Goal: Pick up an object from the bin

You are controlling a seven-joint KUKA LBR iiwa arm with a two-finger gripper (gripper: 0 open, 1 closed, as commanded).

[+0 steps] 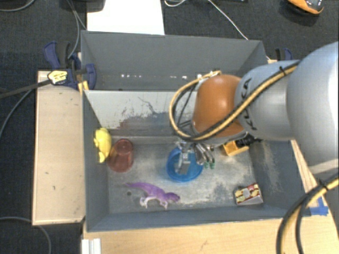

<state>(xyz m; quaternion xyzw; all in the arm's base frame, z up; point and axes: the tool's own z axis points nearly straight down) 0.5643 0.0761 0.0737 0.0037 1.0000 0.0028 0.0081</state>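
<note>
We count six things in the bin [148,110]: one yellow toy [102,143], one dark red cup [121,155], one blue dish [175,172], one purple dinosaur [153,193], one small printed box [248,194] and one orange block [234,147].

The claw [185,160] stands over the blue dish at the middle of the floor; we cannot tell whether it is apart or together. The dish is round, shallow and bright blue, and the claw covers its centre.

The yellow toy lies against the left wall with the cup just beside it. The block lies toward the back, partly under the arm. The dinosaur and the box lie near the front wall, well apart. Bare floor lies on both sides of the dish: toward the cup and toward the box.
</note>
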